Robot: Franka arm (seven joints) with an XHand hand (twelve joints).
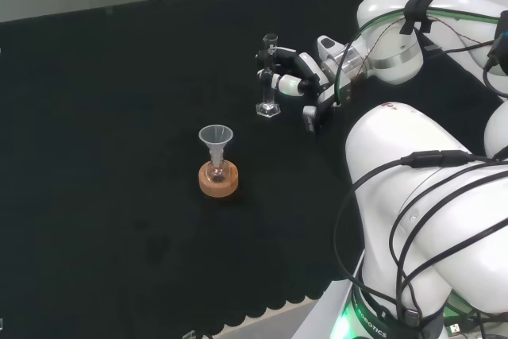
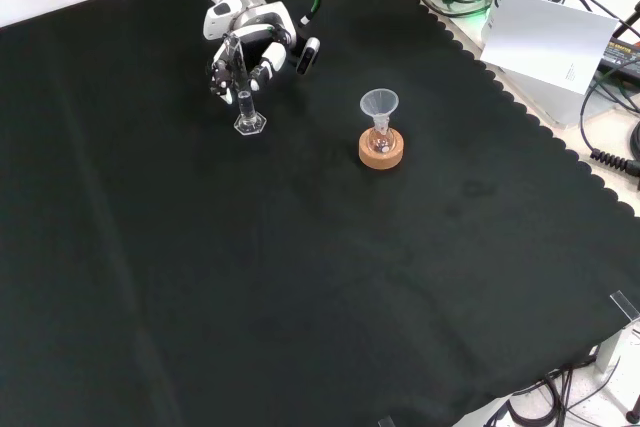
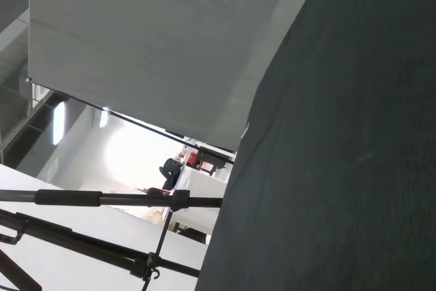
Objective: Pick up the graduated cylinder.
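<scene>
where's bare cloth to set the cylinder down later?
Free: the wide black cloth on the near side of the cork stand in the front view. Crowded: around the graduated cylinder, where the hand curls round it, and the funnel.

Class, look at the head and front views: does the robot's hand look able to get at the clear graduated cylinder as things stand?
Probably yes. The black and white hand is already at the clear graduated cylinder, which stands upright on the black cloth, and its fingers appear curled round the tube. The funnel in its cork stand stands well apart, out of the way.
</scene>
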